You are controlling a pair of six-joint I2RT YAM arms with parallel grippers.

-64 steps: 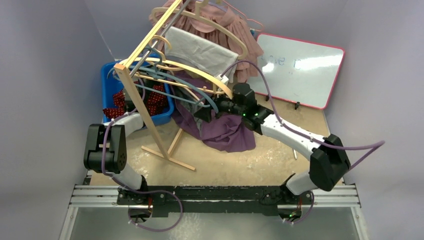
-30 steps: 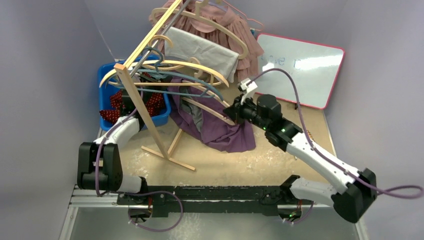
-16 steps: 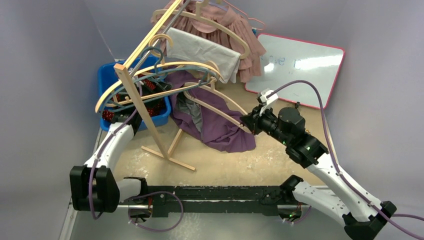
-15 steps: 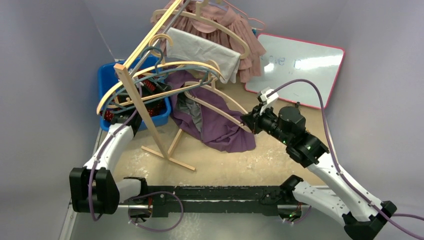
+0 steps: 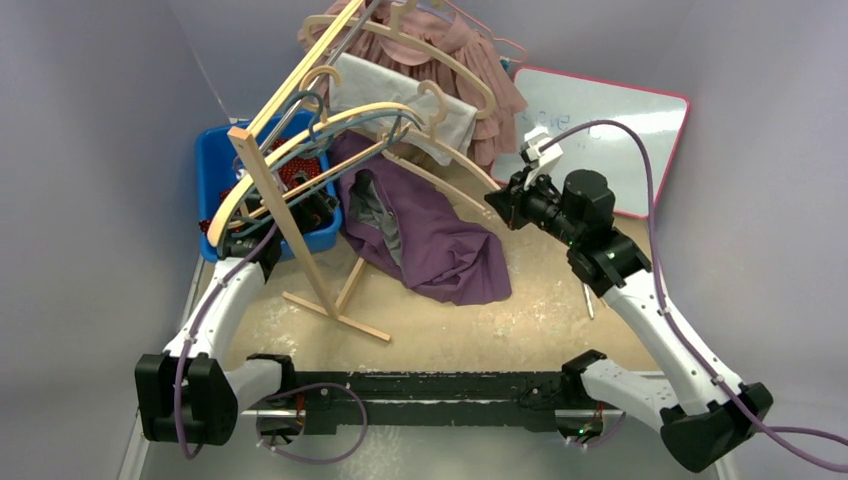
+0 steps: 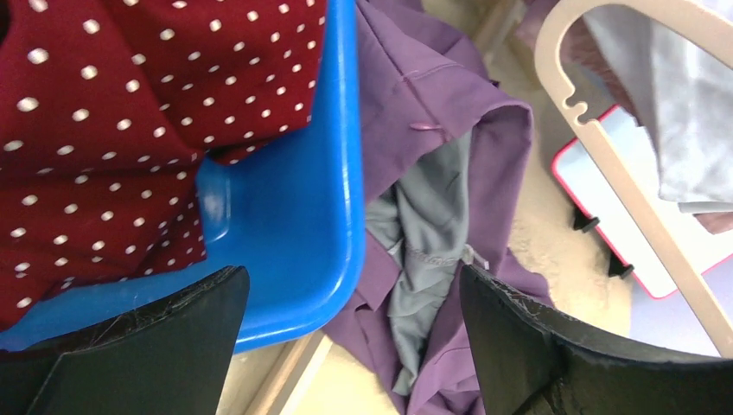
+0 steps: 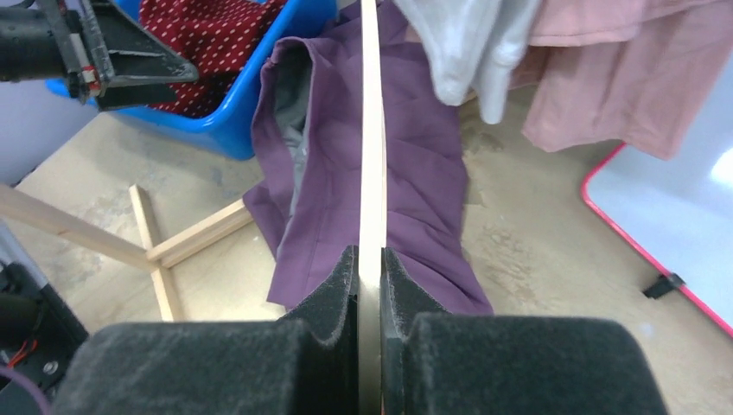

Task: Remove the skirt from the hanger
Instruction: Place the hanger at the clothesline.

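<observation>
Robot's right gripper (image 7: pixel 370 259) clamps the end of a pale curved wooden hanger (image 7: pixel 372 130) above the purple fabric skirt (image 5: pixel 440 240), heaped on the table (image 5: pixel 520 320) against a blue plastic bin (image 6: pixel 337 173). The left gripper (image 6: pixel 347 281) gapes empty. A pull could topple the light wooden rack (image 5: pixel 280 210) if the skirt is snagged or neighbouring hangers (image 5: pixel 300 150) tangle.

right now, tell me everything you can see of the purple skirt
The purple skirt is soft, thin-looking cloth with a grey lining showing at its open end. It lies crumpled and slack, lower part spread on the table, one edge against the blue bin. The wooden hanger pinched in the right fingers crosses over it; whether they touch is unclear.
</observation>
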